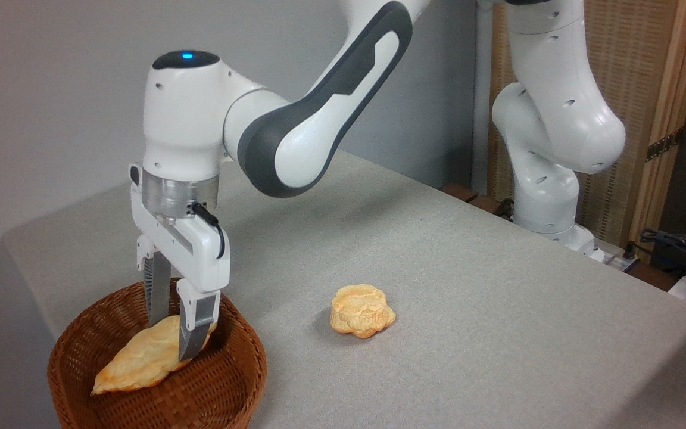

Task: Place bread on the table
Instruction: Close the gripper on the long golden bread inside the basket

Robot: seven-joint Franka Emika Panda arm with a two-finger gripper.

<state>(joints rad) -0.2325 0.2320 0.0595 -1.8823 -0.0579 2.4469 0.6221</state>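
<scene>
The bread (140, 357), a long golden-orange leaf-shaped pastry, lies slanted inside the brown wicker basket (224, 393) at the lower left. Its low tip points toward the basket's front left. Its upper end sits between the fingers of my gripper (173, 336), which reaches straight down into the basket and is open around that end. The near finger (195, 325) covers part of the pastry. The grey cloth table (468, 286) spreads to the right of the basket.
A small round flower-shaped bun (361, 310) sits on the cloth to the right of the basket. The arm's white base (551, 196) stands at the table's far right edge, with cables (676, 244) beyond it. The basket is near the table's front left corner.
</scene>
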